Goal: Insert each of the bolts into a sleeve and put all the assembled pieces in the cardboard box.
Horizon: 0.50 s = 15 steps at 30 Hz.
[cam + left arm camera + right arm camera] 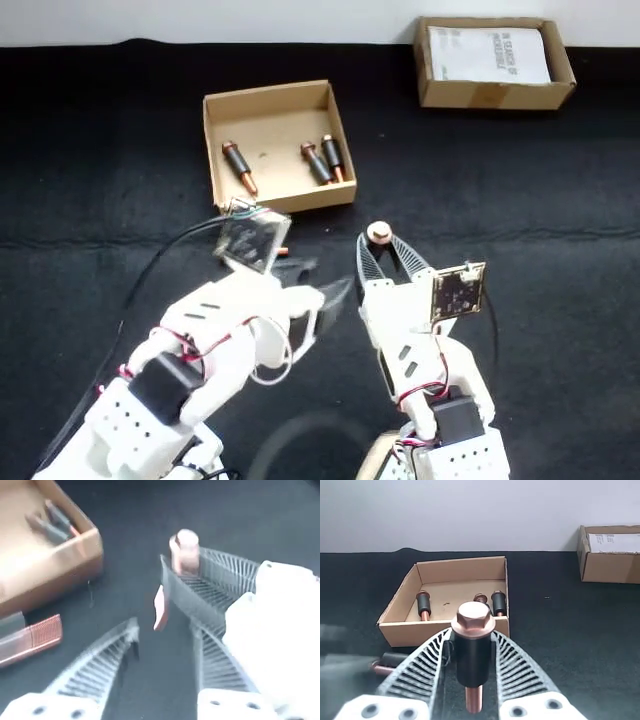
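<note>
Ribbed fingers [422,672] of the right end effector [471,637] pinch a copper bolt [473,620] in a black sleeve [472,665]; left end effector [160,650] gapes wide.

Left end effector [164,630] has fingers spread wide; right end effector [472,637] is clamped tight.

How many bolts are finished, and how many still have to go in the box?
Three assembled pieces already lie in the cardboard box. The right end effector holds a fourth piece upright, bolt in sleeve, not yet boxed. One loose bolt and an empty sleeve lie on the table by the box, near the open left end effector; they still have to go in.
</note>
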{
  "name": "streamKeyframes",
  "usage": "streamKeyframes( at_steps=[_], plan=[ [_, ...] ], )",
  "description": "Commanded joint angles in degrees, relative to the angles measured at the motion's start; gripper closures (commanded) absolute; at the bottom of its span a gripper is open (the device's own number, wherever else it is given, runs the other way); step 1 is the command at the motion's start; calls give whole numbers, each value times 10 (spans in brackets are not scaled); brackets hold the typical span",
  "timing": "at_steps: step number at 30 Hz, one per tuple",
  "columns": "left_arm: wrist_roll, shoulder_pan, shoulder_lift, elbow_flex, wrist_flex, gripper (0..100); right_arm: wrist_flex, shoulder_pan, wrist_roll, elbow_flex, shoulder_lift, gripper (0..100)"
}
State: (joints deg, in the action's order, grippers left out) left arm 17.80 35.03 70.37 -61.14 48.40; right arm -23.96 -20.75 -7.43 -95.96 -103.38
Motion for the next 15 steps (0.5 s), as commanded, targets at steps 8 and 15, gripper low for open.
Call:
streamKeyframes(
  at_steps=[8,15],
  plan=[
    [-59,-83,153,7,25,992,15,-80,-6,-61,1,991],
    [-60,-181,261,6,133,991,-32,-148,-4,-32,2,991]
  ],
)
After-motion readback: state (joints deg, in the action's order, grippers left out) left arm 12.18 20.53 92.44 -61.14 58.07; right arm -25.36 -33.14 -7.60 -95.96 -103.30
